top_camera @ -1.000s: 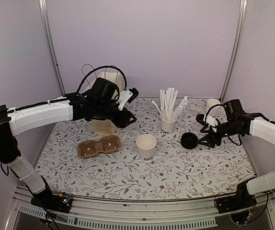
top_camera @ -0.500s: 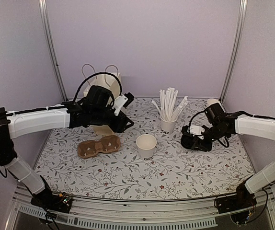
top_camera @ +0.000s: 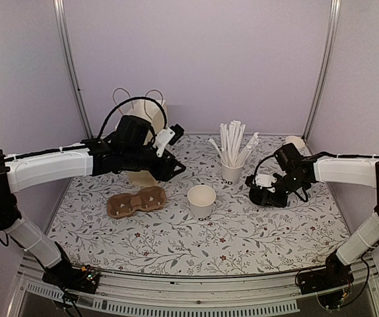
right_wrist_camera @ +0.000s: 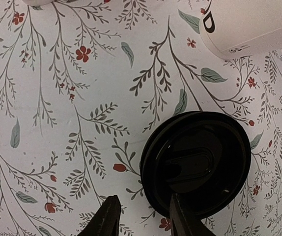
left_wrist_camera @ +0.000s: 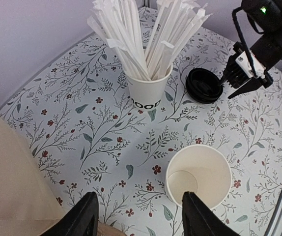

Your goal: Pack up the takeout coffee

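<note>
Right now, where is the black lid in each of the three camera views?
Top camera: the lid sits right of centre, partly covered.
Left wrist: the lid is upper right.
Right wrist: the lid fills the lower right.
Shared landmark: the straw cup beside it; the right wrist shows only its lettered base, top right.

Cup stuffed with white straws [top_camera: 232, 173] sits mid-back on the floral desk [top_camera: 242, 231]. Brown two-slot cardboard cup carrier [top_camera: 137, 201] is off to its left, beige handled paper bag [top_camera: 155, 112] behind that.
</note>
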`<action>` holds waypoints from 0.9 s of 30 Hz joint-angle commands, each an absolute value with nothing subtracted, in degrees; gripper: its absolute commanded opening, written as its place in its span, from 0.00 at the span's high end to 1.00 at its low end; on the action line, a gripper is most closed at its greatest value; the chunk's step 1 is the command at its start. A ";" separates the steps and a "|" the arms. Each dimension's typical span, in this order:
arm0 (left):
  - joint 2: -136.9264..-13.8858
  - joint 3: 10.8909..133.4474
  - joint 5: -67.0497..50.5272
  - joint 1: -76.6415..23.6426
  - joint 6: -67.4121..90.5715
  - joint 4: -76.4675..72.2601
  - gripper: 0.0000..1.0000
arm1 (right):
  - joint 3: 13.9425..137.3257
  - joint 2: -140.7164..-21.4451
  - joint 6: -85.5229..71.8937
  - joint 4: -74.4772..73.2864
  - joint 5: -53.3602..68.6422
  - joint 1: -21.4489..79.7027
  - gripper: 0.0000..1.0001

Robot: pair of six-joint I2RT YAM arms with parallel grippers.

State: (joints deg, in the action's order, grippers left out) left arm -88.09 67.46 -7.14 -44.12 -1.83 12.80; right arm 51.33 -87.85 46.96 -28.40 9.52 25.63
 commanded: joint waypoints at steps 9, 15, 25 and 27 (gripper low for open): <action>-88.21 69.32 -7.87 -43.67 -1.58 13.55 0.40 | 55.14 -93.09 47.15 -26.74 10.90 26.91 0.68; -88.49 69.59 -8.09 -43.67 -1.58 14.07 0.40 | 55.65 -94.44 46.43 -26.33 10.40 26.99 0.70; -88.83 69.87 -8.50 -43.63 -1.67 14.50 0.40 | 57.36 -96.73 44.40 -26.49 9.92 26.99 0.77; -88.90 69.88 -8.76 -43.64 -1.67 14.52 0.40 | 57.56 -96.97 44.15 -26.62 9.89 26.98 0.79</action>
State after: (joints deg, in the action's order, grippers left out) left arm -88.18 68.47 -7.46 -44.12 -1.85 14.24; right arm 55.92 -95.90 45.69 -26.89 9.76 26.61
